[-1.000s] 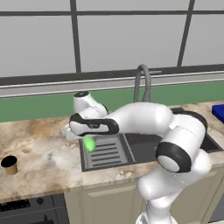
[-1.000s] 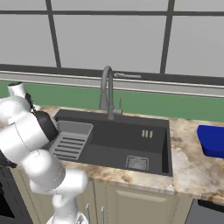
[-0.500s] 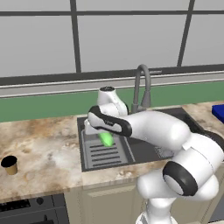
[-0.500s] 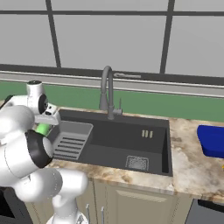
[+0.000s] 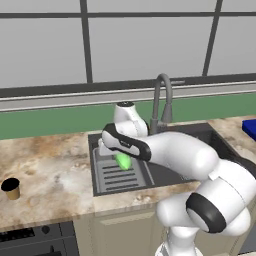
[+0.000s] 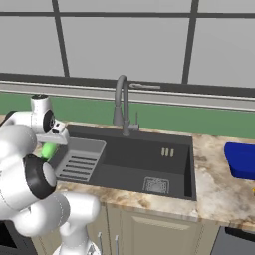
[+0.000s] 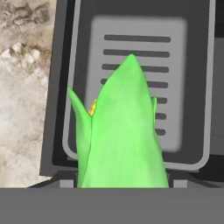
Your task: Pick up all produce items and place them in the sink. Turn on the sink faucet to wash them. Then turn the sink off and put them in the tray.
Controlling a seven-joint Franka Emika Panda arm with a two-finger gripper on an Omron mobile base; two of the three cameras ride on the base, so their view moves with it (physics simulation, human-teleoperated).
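The sink (image 6: pixel 149 164) is a wide dark basin set in the stone counter (image 5: pixel 45 180), with the faucet (image 6: pixel 122 107) arching over its far edge and no water visible. A grey ribbed rack (image 6: pixel 79 159) sits in the basin's left end, and nothing lies on it or beside the drain grate (image 6: pixel 156 185). So no produce is in the basin yet, as far as these views show.

The blue tray (image 6: pixel 241 160) rests on the counter to the right of the sink, and it looks bare.

The gripper (image 5: pixel 120 156) hangs over the rack, its jaws spread fairly wide around the lime-green vegetable (image 7: pixel 124 135), which points down toward the rack slats. A few yellow kernels show at its side, so it looks like corn still in its husk.

By my reading the first item is about to be dropped in. The second vegetable, washing, shutting off and traying all remain.

A tan cup (image 5: pixel 11 188) stands at the counter's left.
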